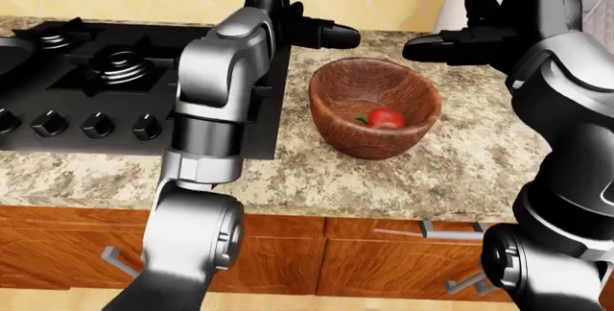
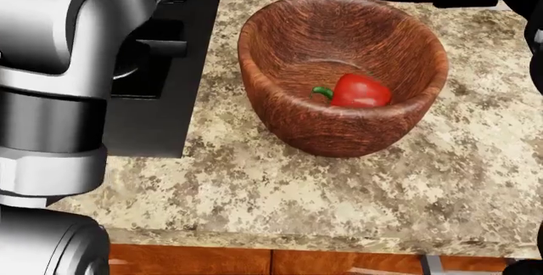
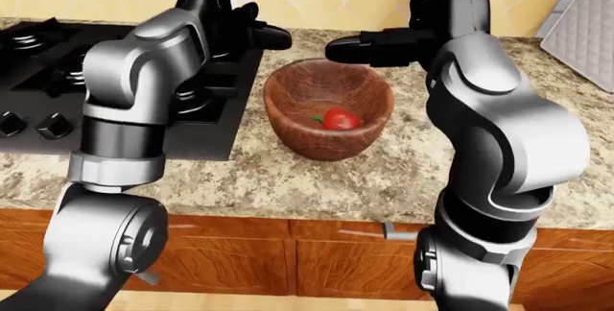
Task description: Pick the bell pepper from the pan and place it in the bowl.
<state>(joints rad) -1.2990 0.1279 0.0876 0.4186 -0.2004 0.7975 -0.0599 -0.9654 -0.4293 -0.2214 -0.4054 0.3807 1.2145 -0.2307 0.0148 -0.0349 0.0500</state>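
Pepper [image 2: 361,91] lies inside wooden bowl [image 2: 288,119], below and between both hands. Left hand [image 1: 322,35] and right hand [image 1: 451,44] empty, fingers extended, gripping nothing. Best withdraw straight up, clear of rim.

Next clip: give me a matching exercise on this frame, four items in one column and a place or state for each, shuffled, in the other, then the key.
Items:
1. bell pepper
2. wooden bowl
3. left hand
4. stove knobs

Places or states:
A. in a row along the cooktop's near edge
B. lying inside the bowl, green stem toward the view's left
C. standing on the granite counter beside the black cooktop
D. empty, raised above the bowl's left rim

Pairs: 1-B, 2-C, 3-D, 4-A
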